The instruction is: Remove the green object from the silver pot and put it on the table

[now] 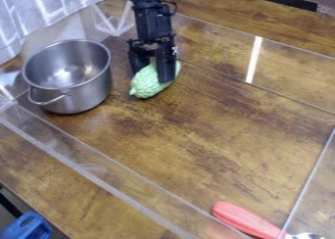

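The green object is a small light-green bumpy lump resting on the table just right of the silver pot. My gripper comes down from above with its black fingers on either side of the lump's top, still closed on it. The pot stands at the left, empty inside, with its thin handle at the lower left.
Low clear acrylic walls border the table. A red-orange handled item lies at the front right edge. A white cloth hangs behind the pot at the back left.
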Controlling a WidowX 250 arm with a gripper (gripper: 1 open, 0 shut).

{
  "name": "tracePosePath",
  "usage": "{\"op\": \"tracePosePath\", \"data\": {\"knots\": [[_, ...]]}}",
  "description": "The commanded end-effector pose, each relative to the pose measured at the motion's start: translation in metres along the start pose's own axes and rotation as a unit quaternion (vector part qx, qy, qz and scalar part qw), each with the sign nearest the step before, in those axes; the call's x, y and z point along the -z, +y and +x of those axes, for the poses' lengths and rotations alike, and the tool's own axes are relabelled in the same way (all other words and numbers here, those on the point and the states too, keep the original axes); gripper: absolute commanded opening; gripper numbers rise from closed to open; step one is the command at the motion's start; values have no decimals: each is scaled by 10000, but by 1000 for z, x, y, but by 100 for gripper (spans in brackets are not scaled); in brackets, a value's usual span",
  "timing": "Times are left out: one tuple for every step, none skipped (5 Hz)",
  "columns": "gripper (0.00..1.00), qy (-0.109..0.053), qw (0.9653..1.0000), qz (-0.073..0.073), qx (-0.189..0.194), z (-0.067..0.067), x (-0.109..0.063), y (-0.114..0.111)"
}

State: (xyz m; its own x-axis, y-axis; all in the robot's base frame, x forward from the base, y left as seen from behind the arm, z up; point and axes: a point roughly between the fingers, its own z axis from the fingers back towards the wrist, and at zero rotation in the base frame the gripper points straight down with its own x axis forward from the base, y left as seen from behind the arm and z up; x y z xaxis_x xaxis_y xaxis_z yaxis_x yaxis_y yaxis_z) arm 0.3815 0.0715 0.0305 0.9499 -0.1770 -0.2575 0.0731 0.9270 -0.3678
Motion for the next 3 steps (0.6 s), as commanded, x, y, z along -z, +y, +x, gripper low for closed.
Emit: {"op": "tracePosePath", "data": {"knots": [[0, -164, 9989, 271, 336, -4, -25, -22], [0, -77, 9984, 319, 451, -7, -27, -26], [0, -49, 9986, 317, 417, -2, -27, -33]]}}
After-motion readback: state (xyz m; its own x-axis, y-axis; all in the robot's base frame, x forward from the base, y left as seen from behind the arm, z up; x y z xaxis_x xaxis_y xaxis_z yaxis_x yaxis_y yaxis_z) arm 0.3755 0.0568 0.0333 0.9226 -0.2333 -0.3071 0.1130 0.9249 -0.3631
